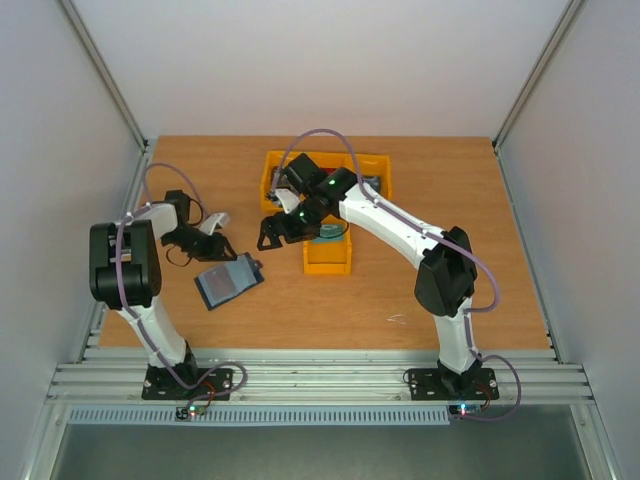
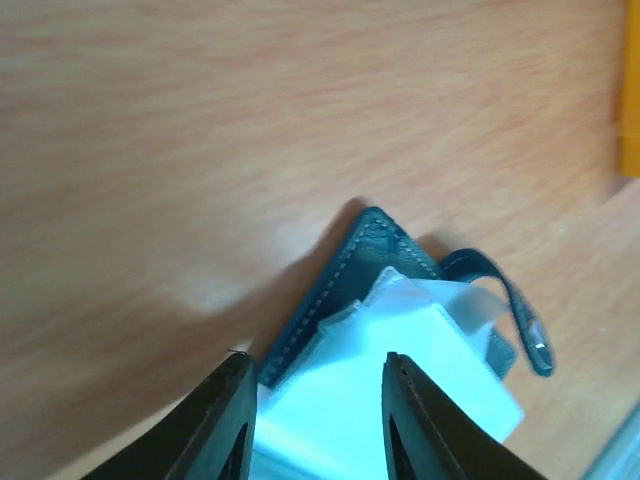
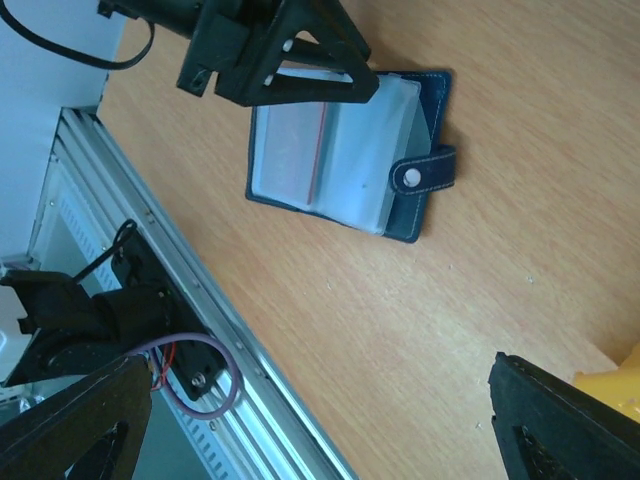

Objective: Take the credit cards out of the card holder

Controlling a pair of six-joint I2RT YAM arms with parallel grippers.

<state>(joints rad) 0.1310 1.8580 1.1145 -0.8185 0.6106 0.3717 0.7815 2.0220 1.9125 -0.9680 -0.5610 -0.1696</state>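
The card holder [image 1: 228, 284] lies open on the wooden table, navy cover down and clear sleeves [image 3: 340, 150] up, with its closing tab [image 3: 425, 172] folded over the right edge. No credit cards show plainly; only a thin red line shows through one sleeve. My left gripper [image 1: 220, 249] sits at the holder's far edge, its black fingers [image 2: 225, 420] partly closed and still apart, straddling the pale sleeves [image 2: 400, 380]. My right gripper [image 1: 272, 232] hovers open above the table, to the right of and beyond the holder, with nothing between its fingers [image 3: 560, 420].
A yellow bin [image 1: 328, 262] stands right of the holder with something dark teal inside. A wider yellow bin [image 1: 272, 170] sits behind it under the right arm. The aluminium rail [image 3: 200, 300] runs along the table's near edge.
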